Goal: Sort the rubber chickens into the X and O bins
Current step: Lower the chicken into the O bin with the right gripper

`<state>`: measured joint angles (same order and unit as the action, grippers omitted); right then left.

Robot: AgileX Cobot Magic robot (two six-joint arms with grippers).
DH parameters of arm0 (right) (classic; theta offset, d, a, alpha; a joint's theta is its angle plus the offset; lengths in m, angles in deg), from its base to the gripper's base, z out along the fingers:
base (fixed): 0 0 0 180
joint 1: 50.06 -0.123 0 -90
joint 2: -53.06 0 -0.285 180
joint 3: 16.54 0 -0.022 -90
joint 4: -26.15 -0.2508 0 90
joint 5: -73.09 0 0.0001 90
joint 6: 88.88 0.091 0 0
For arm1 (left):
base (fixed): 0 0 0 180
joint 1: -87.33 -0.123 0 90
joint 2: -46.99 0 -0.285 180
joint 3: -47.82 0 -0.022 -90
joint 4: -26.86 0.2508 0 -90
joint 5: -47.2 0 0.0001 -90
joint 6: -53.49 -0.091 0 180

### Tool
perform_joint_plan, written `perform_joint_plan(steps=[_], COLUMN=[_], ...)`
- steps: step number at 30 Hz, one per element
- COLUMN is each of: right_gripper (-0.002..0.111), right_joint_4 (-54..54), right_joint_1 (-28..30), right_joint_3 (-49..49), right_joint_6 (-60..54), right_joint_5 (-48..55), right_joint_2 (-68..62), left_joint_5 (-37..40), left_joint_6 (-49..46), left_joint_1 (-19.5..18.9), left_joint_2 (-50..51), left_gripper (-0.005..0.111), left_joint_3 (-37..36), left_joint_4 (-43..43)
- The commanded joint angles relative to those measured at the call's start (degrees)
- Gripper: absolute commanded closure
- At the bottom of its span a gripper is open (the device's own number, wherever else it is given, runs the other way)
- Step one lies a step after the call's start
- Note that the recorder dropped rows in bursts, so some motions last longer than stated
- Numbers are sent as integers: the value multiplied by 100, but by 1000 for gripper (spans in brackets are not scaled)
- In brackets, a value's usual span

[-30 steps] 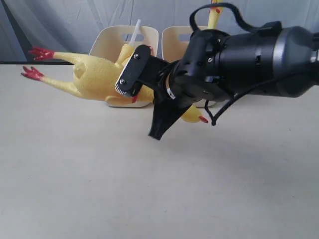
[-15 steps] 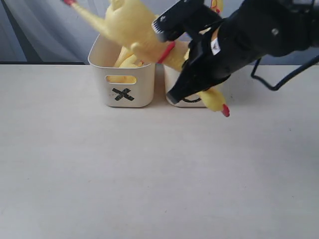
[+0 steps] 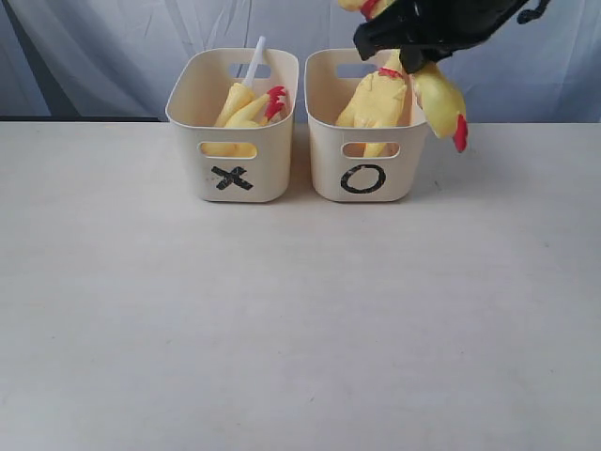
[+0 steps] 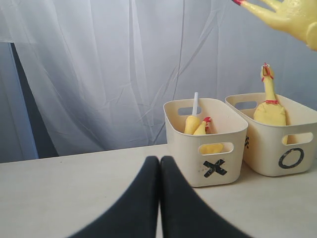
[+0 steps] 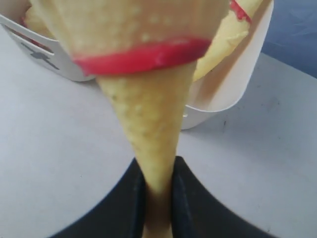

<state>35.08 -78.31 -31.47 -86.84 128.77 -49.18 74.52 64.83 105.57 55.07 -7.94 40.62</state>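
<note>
While the left hand (image 4: 159, 166) rests closed, the right hand (image 5: 157, 168) clamps a rubber chicken (image 3: 439, 94) by its neck, its head dangling beside the O bin (image 3: 324, 164). That bin and the X bin (image 3: 274, 160), at the bench's (image 3: 282, 329) far edge, hold other chickens (image 3: 376, 103).

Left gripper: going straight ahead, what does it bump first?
Probably the near corner of the X bin; the shut left gripper points at its edge. If it slips past, the white curtain comes next.
</note>
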Motion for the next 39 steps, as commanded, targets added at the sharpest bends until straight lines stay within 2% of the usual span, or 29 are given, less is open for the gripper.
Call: perform_joint_plan(steps=[1,4,10,18,33,39], right_gripper=[109,109,109,109,109,109], right_joint_4=[548,1064,1233,1457,942,1301], right_joint_1=[30,30,30,30,30,30], right_joint_3=[-705,-922,-1499,-1699,-1699,-1699], right_joint_6=[437,771,887,1048,997,1063], right_joint_5=[469,815,1428,1428,1428,1428], right_joint_2=[-603,-885,-1549,-1934,-1946,-1994], left_joint_5=[-34,-34,-34,-34,-34,-34], left_joint_6=[13,13,13,13,13,13], left_joint_1=[24,24,24,24,24,24], left_joint_2=[-29,-29,-29,-29,-29,-29], left_gripper=[107,107,107,107,107,107], left_joint_3=[-27,-27,-27,-27,-27,-27], left_joint_4=[-17,-17,-17,-28,-38,-38])
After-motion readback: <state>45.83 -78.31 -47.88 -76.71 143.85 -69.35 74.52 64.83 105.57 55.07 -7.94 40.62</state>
